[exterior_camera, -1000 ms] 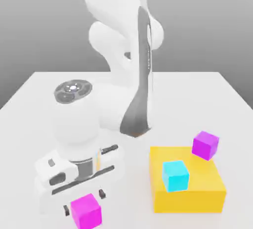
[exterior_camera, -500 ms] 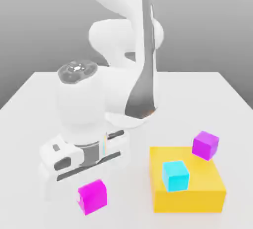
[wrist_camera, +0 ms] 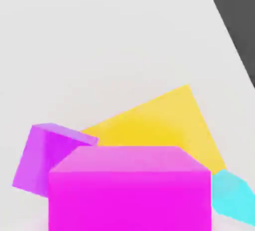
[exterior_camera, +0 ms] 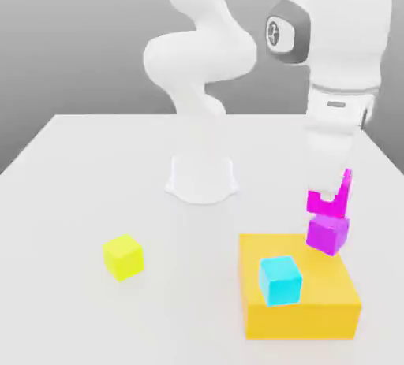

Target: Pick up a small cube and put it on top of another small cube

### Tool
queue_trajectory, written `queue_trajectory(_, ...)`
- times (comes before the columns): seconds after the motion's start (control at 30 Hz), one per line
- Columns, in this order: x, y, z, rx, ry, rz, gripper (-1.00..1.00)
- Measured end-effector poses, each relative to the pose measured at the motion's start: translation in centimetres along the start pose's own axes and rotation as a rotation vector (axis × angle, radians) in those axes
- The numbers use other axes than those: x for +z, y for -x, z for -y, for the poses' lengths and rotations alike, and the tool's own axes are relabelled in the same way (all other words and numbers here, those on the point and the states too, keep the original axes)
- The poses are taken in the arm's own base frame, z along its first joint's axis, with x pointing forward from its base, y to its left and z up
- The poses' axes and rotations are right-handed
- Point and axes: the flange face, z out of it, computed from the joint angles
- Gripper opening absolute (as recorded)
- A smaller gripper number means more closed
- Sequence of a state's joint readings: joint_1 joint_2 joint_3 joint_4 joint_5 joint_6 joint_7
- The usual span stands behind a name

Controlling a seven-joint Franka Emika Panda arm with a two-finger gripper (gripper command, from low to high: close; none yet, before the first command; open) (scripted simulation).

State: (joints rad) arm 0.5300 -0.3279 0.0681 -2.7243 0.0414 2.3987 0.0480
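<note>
Gripping pink cube [exterior_camera: 324,201] — above purple cube [exterior_camera: 327,233]

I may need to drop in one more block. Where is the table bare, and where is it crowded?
Bare: the table between the yellow cube and the arm's base, and between that cube and the yellow block. Crowded: the block, with the cyan cube, purple cube, and the gripper holding the pink cube.

Hot-pink magenta small cube [exterior_camera: 327,201], violet-purple cube [exterior_camera: 327,233], cyan cube [exterior_camera: 280,280] on a flat yellow block [exterior_camera: 316,300], lime-yellow cube [exterior_camera: 123,257] at lower left; white table [exterior_camera: 95,190], white arm [exterior_camera: 347,56].
</note>
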Motion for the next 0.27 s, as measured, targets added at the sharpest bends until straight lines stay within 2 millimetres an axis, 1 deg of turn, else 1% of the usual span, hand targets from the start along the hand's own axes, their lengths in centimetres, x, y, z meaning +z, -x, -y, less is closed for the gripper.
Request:
queue_trajectory(0.07,2.1,0.2,0.5,-0.022,0.003,0.002,-1.00)
queue_trajectory(0.13,4.5,0.4,0.6,-0.027,0.005,0.003,-1.00)
queue_trajectory(0.17,5.4,0.5,0.7,-0.028,0.005,0.003,1.00)
queue_trajectory(0.27,5.4,0.5,0.7,-0.028,0.005,0.003,1.00)
